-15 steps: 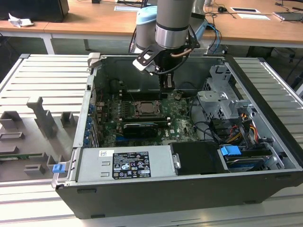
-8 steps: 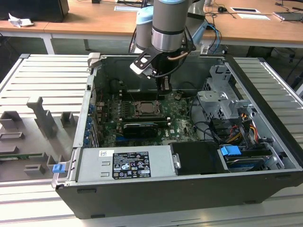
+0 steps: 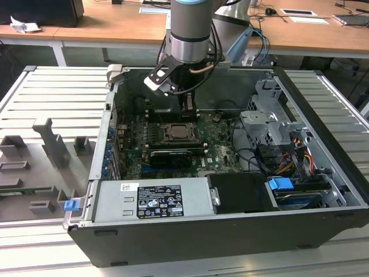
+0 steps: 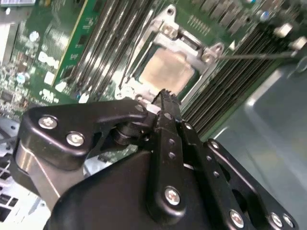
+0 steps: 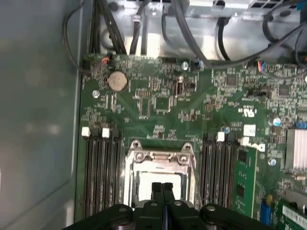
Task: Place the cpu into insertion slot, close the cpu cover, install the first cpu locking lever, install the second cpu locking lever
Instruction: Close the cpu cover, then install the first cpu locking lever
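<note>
At nine o'clock in the exterior view, grey fixture blocks (image 3: pixel 52 144) stand on the slatted table (image 3: pixel 34 92), just outside the open computer case (image 3: pixel 202 239). At six o'clock inside the case lies the silver power supply (image 3: pixel 153 199). Toward the centre, the arm (image 3: pixel 190 29) reaches in from twelve o'clock. The gripper (image 3: pixel 188 114) hangs low over the motherboard (image 3: pixel 222 147), at twelve o'clock of the insertion slot (image 3: pixel 167 135). The cpu (image 4: pixel 165 72) sits in that slot, its pale metal top showing through the cut-out of the cpu cover (image 5: pixel 160 155), which lies flat around it. In both wrist views the fingers (image 5: pixel 157 191) are pressed together with nothing between them, their tips above the cpu's edge. Black memory slots (image 5: pixel 100 167) flank the socket. In the second wrist view a thin metal lever (image 4: pixel 254 55) runs out from a corner of the frame across them. At three o'clock in the case stands the grey drive cage (image 3: pixel 265 124).
</note>
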You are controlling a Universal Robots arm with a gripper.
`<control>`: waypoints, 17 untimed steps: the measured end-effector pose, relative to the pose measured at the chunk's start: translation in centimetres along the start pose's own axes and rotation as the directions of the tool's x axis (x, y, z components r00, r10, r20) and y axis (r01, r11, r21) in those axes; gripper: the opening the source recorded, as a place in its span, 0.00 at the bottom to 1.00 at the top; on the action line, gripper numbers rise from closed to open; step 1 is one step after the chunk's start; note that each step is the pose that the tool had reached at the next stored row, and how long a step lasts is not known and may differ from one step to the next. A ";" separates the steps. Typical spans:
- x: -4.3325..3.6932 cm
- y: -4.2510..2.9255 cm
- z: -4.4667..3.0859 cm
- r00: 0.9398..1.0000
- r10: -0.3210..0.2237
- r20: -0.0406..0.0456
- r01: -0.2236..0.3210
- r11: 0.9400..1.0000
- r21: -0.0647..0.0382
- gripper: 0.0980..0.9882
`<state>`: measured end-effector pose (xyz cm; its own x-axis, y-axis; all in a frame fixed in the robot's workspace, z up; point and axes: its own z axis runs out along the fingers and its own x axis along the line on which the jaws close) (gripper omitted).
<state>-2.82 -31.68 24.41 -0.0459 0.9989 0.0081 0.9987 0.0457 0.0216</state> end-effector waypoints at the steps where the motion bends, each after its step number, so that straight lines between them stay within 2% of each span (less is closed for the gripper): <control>1: 0.06 -0.16 0.06 1.000 -0.001 0.000 0.001 1.000 0.000 0.01; 11: 0.29 -0.42 0.12 1.000 -0.001 0.000 0.001 1.000 0.000 0.01; 13: 0.29 -0.42 -0.02 1.000 -0.001 0.000 0.001 1.000 0.000 0.01; 17: 0.30 -0.40 -0.77 1.000 -0.001 0.000 0.001 1.000 0.000 0.01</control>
<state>-3.25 -31.41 25.17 -0.0469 0.9989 0.0082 0.9987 0.0467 0.0217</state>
